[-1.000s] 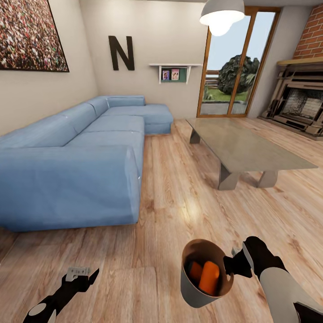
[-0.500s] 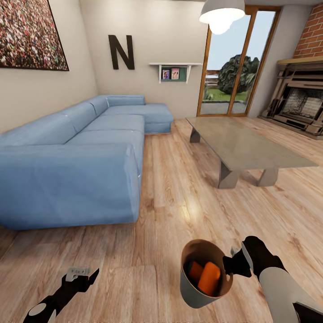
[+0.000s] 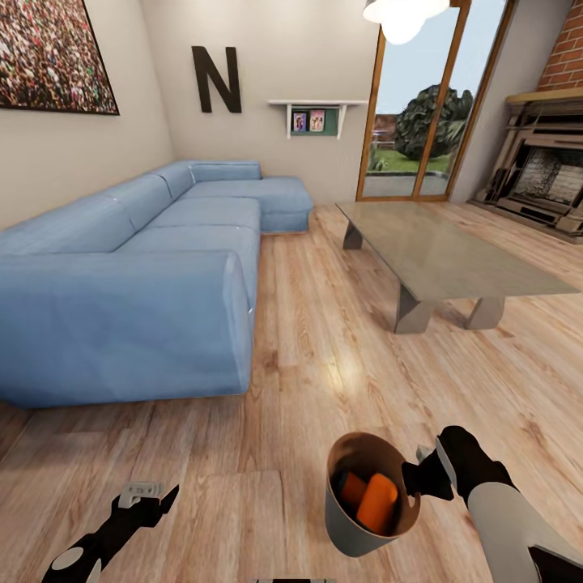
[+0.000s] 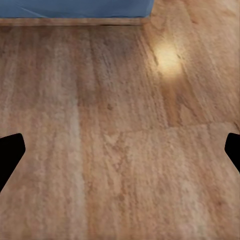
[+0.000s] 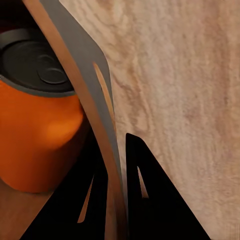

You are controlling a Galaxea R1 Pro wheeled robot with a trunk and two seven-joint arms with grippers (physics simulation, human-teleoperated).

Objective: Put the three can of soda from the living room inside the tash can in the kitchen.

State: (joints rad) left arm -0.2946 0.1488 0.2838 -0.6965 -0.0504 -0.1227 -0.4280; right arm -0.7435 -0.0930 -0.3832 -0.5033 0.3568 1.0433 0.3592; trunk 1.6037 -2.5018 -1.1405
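Soda cans (image 3: 367,498), two orange ones showing, lay inside the bin (image 3: 348,530) pinched by its rim in the right gripper (image 3: 417,478); left gripper (image 3: 147,495) hung spread, empty. Carrying step: drive to the kitchen, bin level

Inside the bin (image 3: 344,530), two orange cans (image 3: 376,502) showing below the rim; front one seen nearly whole, third can hidden or not discernible. In the right wrist view, one orange can (image 5: 35,135) cut off by the edge and partly behind the bin wall (image 5: 95,115). Right gripper (image 3: 414,478) fingertips masked by the rim in the head view. Left gripper (image 3: 150,498) seen from behind there, finger gap unclear; in the left wrist view, just dark fingertips (image 4: 10,152) at the two side edges. Painting (image 3: 48,57), lamp (image 3: 405,16) and fireplace (image 3: 542,174) cropped by the edges. Shelf pictures (image 3: 308,121) too small to read. Sofa (image 4: 75,7) reduced to a blue strip in the left wrist view.
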